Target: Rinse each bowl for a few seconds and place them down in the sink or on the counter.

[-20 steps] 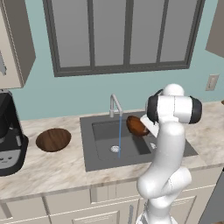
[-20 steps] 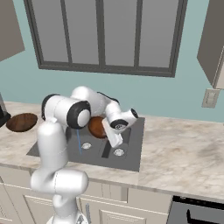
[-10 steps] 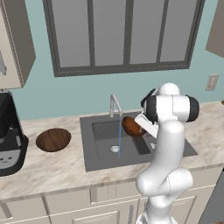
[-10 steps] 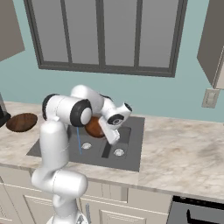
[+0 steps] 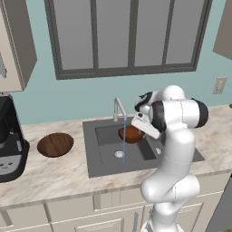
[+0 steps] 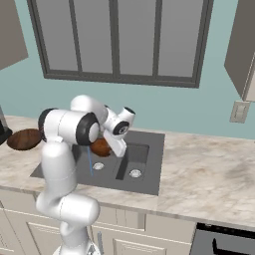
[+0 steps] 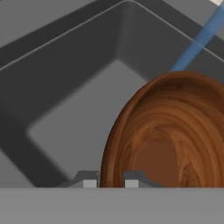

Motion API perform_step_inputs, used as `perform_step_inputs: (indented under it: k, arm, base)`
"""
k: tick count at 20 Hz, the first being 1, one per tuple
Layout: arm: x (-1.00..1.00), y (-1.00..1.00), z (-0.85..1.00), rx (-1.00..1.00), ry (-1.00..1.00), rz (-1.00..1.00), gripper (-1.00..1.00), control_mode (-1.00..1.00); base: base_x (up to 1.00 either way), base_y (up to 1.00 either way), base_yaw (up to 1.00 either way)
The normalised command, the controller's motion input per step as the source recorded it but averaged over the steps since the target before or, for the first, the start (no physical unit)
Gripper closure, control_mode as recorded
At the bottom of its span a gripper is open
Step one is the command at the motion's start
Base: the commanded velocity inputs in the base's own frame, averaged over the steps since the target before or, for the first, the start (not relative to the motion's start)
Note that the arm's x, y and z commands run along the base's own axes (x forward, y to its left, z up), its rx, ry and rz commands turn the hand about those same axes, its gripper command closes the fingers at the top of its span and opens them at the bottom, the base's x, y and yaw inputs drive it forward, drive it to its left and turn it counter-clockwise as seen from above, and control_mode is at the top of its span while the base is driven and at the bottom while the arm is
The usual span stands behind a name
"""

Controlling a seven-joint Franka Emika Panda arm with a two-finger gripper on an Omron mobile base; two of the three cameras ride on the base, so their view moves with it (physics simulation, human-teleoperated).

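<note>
A reddish-brown wood-grain bowl [image 5: 130,134] [image 6: 101,147] hangs tilted on edge over the sink [image 5: 104,156], just right of the water stream [image 5: 124,141]. My gripper [image 5: 138,127] [image 6: 112,143] is shut on its rim. In the hand view the bowl [image 7: 170,131] stands between my fingertips [image 7: 89,183], my gripper [image 7: 110,183] pinches its near rim, and the blue stream [image 7: 197,43] falls just behind it. A second, darker bowl [image 5: 55,144] [image 6: 24,139] lies on the counter [image 5: 50,174] left of the sink.
A silver gooseneck faucet [image 5: 118,108] runs water into the left basin's drain [image 5: 119,154]. A black coffee machine [image 5: 9,140] stands at the counter's far left. The right basin [image 6: 135,162] lies beyond the divider, and open counter [image 6: 209,174] spreads to the right.
My gripper has carried the reddish bowl leftward from near the divider to beside the water stream. The darker bowl has not moved.
</note>
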Motion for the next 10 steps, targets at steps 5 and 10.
perform_step_inputs:
  k: [5,10]
  arm:
    - [0.0,0.34,0.0,-0.04,-0.03,0.03,1.0,-1.0]
    - [-0.11,0.12,0.03,0.0,-0.03,0.03,1.0,-1.0]
  base:
    - [0.0,0.0,0.0]
    - [0.0,0.0,0.0]
